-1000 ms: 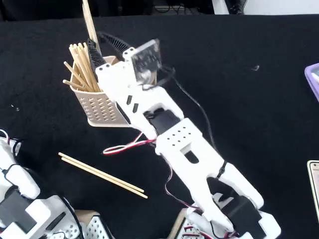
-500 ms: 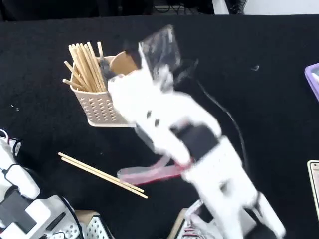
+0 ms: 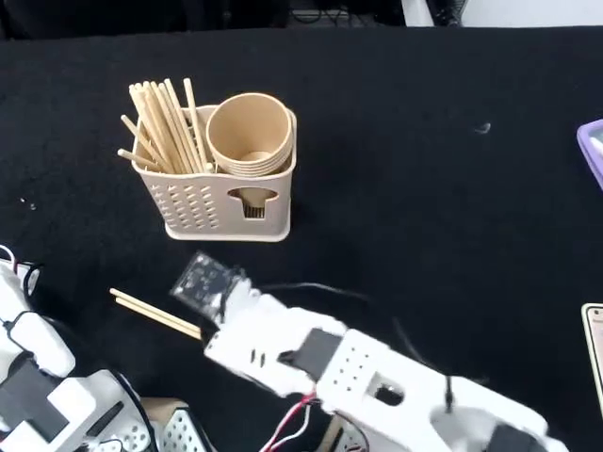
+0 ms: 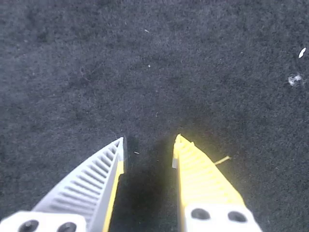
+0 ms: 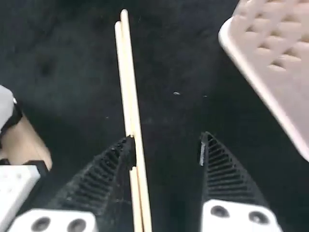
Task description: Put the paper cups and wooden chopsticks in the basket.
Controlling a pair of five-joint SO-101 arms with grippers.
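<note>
Chopsticks [image 5: 126,87], one pair, lie on the table [image 3: 443,198] near the basket [image 3: 203,205]. The right hand [image 5: 166,145] hangs released over them. The left hand [image 4: 147,147] is released above the table.

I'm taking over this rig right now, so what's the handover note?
Left gripper: open, empty, over the black table.
Right gripper: open, empty, over the loose chopstick pair on the table.
Done: paper cups stacked in the basket, bundle of chopsticks beside them.
Left: loose chopstick pair goes into the basket.
</note>
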